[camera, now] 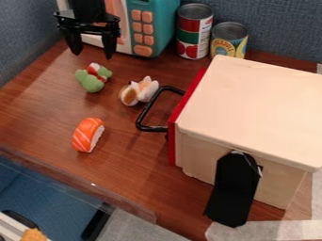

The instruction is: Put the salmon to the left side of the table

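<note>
Gripper empty, fingers spread. Salmon on table, camera-side of gripper; height between them hard to judge. Likely ungrasped: grasp, leftward move, release all left.

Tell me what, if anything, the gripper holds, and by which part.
Nothing is held: the gripper hangs open, and the salmon lies on the table.

My open hand hangs above the tabletop, with the salmon lying well to the left of the wooden box.
</note>
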Tool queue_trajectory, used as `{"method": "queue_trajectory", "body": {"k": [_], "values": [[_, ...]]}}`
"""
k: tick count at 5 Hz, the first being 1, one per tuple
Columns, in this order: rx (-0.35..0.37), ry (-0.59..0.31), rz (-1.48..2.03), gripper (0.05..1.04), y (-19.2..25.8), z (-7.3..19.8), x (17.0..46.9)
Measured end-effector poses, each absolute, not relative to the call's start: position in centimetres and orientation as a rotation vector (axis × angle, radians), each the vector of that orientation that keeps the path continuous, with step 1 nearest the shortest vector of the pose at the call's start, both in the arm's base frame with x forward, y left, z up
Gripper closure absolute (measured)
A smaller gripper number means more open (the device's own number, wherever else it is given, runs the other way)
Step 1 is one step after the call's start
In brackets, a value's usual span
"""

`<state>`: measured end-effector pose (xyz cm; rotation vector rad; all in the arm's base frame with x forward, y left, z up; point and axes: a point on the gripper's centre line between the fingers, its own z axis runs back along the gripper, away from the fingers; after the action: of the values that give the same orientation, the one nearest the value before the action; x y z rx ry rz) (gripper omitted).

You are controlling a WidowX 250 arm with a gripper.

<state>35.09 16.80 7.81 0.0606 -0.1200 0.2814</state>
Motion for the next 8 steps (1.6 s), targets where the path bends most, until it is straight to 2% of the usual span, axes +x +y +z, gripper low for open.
{"method": "queue_trajectory", "body": {"k": [1, 2, 3, 4, 6, 7, 8], "values": [[0.045, -0.088, 0.287, 0.083, 16.6, 6.4, 34.9], [-0.004, -0.04, 0.27, 0.083, 14.8, 4.7, 33.0], [-0.049, -0.037, 0.273, 0.083, 13.5, 4.9, 30.9], [-0.055, -0.008, 0.231, 0.083, 13.1, 4.0, 27.8], [-0.046, -0.017, 0.189, 0.083, 12.7, 3.3, 23.8], [-0.012, -0.026, 0.202, 0.083, 12.7, 2.7, 23.8], [0.036, 0.039, 0.199, 0.113, 11.9, 0.0, 24.2]]}}
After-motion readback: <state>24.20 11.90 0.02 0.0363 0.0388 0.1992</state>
